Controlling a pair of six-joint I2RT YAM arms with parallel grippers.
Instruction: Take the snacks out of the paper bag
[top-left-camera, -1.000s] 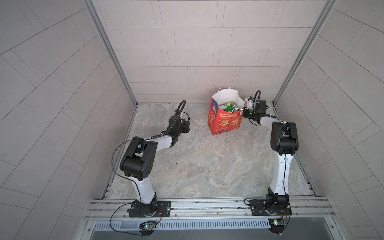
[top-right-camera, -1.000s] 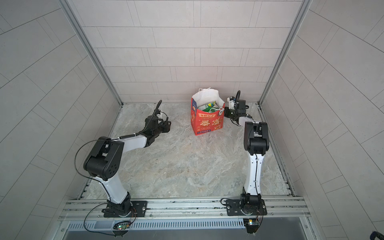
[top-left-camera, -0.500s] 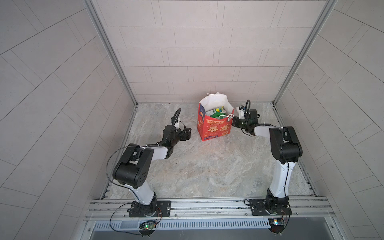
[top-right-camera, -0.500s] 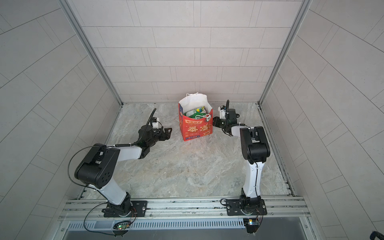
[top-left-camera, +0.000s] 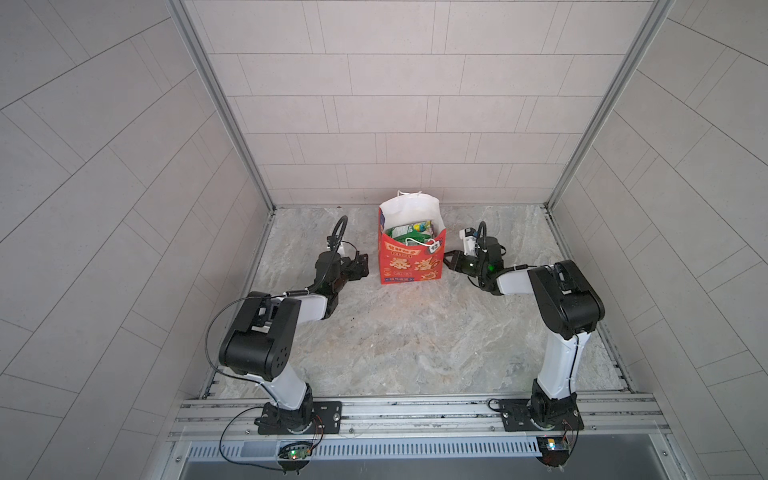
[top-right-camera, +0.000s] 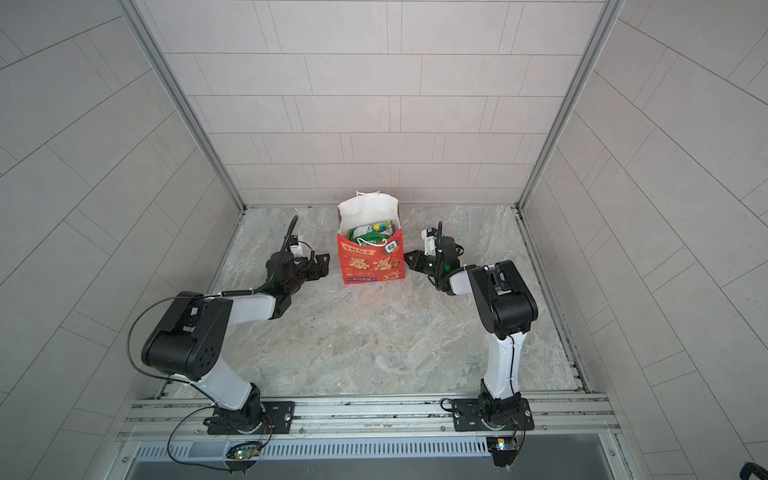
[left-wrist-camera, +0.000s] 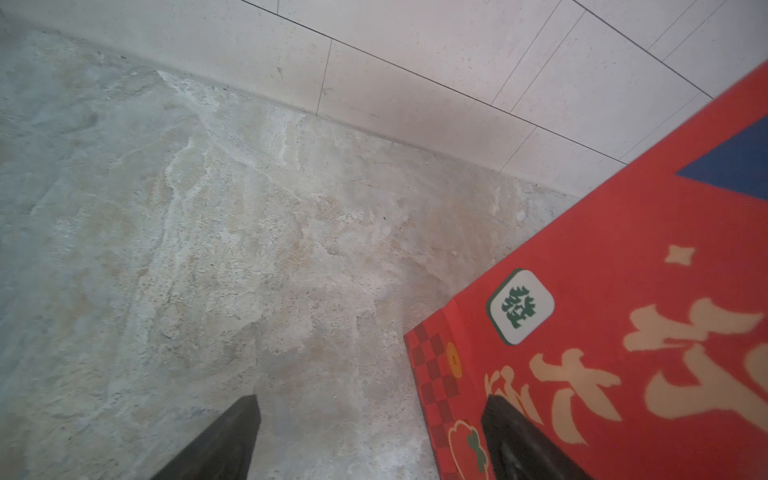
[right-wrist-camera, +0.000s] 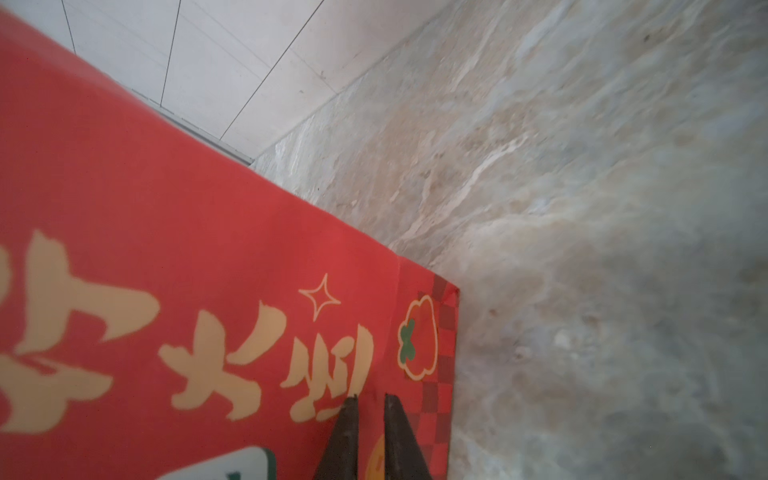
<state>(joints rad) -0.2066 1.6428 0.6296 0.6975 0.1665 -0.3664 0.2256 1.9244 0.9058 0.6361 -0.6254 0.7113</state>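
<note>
The red paper bag (top-left-camera: 411, 268) (top-right-camera: 370, 268) stands upright at the back middle of the marble floor, mouth open. Green and yellow-green snacks (top-left-camera: 409, 232) (top-right-camera: 370, 233) lie inside it; any others are hidden. My right gripper (top-left-camera: 447, 261) (top-right-camera: 409, 257) (right-wrist-camera: 370, 397) is low at the bag's right bottom corner, its jaws shut on a fold of the red paper (right-wrist-camera: 166, 249). My left gripper (top-left-camera: 365, 266) (top-right-camera: 325, 266) (left-wrist-camera: 371, 399) is open beside the bag's left bottom corner (left-wrist-camera: 623, 291), which lies between its fingers. Whether they touch it I cannot tell.
A white cord handle hangs over the bag's front. The tiled back wall (top-left-camera: 395, 124) rises just behind the bag, with side walls on both flanks. A metal rail (top-left-camera: 415, 411) carrying both arm bases runs along the front.
The bag has slid left and toward the front together with my right gripper. My left gripper opened wide and dropped lower and nearer the front, beside the bag's left corner.
</note>
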